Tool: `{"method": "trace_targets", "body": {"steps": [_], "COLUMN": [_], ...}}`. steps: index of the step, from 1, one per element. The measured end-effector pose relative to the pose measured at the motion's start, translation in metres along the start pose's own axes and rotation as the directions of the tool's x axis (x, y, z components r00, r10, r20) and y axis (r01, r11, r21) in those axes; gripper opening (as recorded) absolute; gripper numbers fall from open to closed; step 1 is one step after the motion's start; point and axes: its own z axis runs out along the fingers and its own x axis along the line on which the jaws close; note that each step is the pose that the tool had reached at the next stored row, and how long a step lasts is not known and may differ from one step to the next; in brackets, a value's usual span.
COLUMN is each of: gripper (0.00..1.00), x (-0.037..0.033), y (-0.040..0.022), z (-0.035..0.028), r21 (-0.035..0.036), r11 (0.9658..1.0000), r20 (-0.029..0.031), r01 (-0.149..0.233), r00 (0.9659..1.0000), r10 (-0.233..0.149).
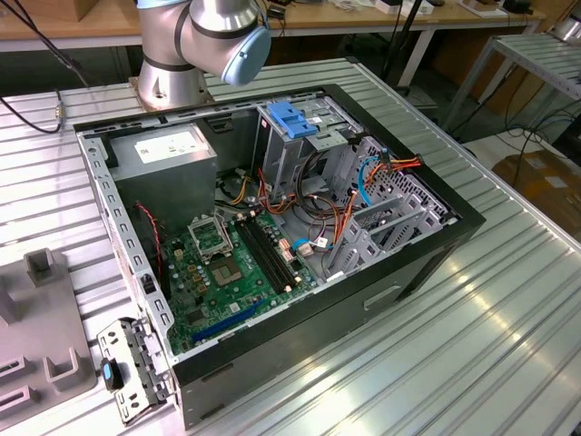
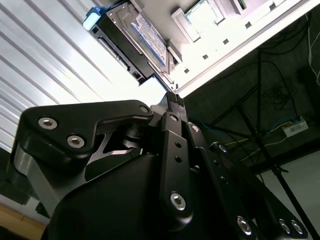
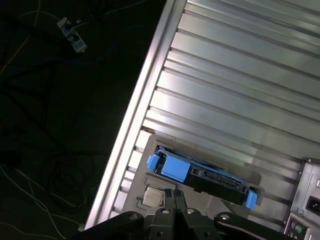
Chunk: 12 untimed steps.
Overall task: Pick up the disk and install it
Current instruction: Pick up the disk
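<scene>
In the exterior view, an open case (image 1: pixel 399 300) is lying on its side on a ribbed metal table (image 1: pixel 508 354), with the arm (image 1: pixel 204 41) standing behind it. Inside the case, a green board (image 1: pixel 227 272) is covering the floor, a power supply (image 1: pixel 168 150) is sitting at the far corner, and a metal cage (image 1: pixel 290 159) is carrying a light-blue block (image 1: pixel 292 118); loose wires are crowding the space beside the cage. A grey fixture (image 1: pixel 36 354) is lying on the table at the exterior view's left, and a metal bracket (image 1: pixel 132 368) is leaning at the case's near corner. Wooden benches (image 1: pixel 363 18) are running along the back of the room. In the second wrist view, the gripper (image 2: pixel 175 100) is showing its two fingers pressed tip to tip with nothing between them. The disk (image 2: pixel 132 37) is standing on its long edge beyond the tips in the grey fixture, apart from the gripper. Cables are trailing over the dark floor (image 2: pixel 280 165) past the table's edge. In the first wrist view, the disk (image 3: pixel 210 176) is resting on a grey plate (image 3: pixel 146 145) near the table's edge, blue rails along its sides. The gripper (image 3: pixel 175 192) is hanging just beside its long side, fingers together and empty; contact cannot be judged. A small silver square (image 3: pixel 152 196) is sitting just beside the tips.
</scene>
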Motion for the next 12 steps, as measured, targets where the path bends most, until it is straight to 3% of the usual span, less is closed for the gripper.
{"method": "trace_targets", "body": {"steps": [6, 10, 12], "gripper": [0.11, 0.11, 0.11], "x": [0.0, 0.0, 0.0], "y": [0.0, 0.0, 0.0], "z": [0.0, 0.0002, 0.0006], "r21": [0.0017, 0.0032, 0.0039], "r11": [0.9976, 0.9911, 0.9852], "r20": [-0.0029, -0.0057, -0.0074], "r01": [0.07, 0.133, 0.171], "r00": [0.9976, 0.9911, 0.9852], "r10": [-0.07, -0.133, -0.171]}}
